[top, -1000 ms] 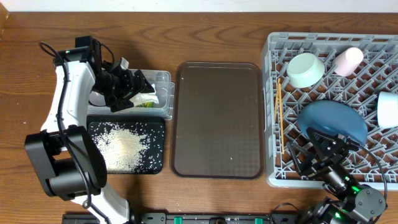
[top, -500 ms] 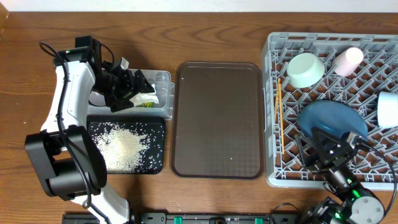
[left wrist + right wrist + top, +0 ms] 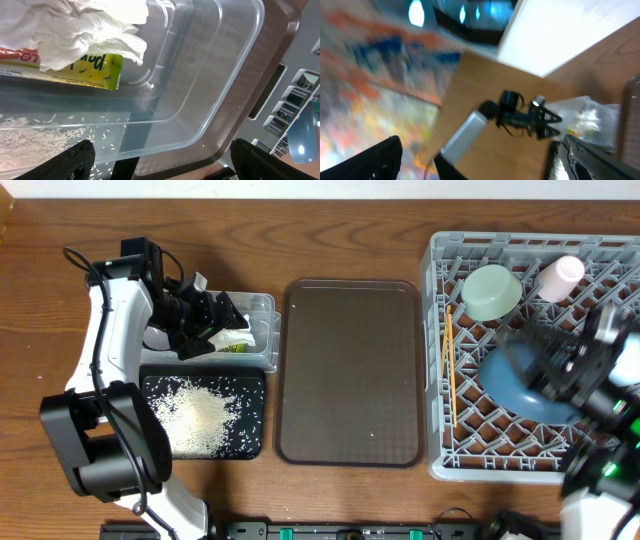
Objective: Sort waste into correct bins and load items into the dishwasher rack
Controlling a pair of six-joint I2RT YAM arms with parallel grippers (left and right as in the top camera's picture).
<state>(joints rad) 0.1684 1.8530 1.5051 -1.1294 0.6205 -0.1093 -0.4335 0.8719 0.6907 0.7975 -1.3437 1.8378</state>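
Your left hand [image 3: 205, 320] hangs over the clear tub [image 3: 262, 305], released, its fingers spread wide with nothing between them. In the tub the tissue [image 3: 85, 25] lies crumpled on top of the yellow-green wrapper [image 3: 85, 70]. Just in front of the tub, the rice [image 3: 195, 415] sits heaped in the black tray [image 3: 252, 438]. Your right hand [image 3: 585, 370] shows only as a blur above the right side of the rack [image 3: 500, 242], close to the blue plate [image 3: 520, 375]; from its wrist view the fingers stand wide apart and empty. In the rack you have the mint bowl [image 3: 490, 292], a pink cup [image 3: 560, 275] beside it, and the chopsticks [image 3: 450, 370] lying along the left edge.
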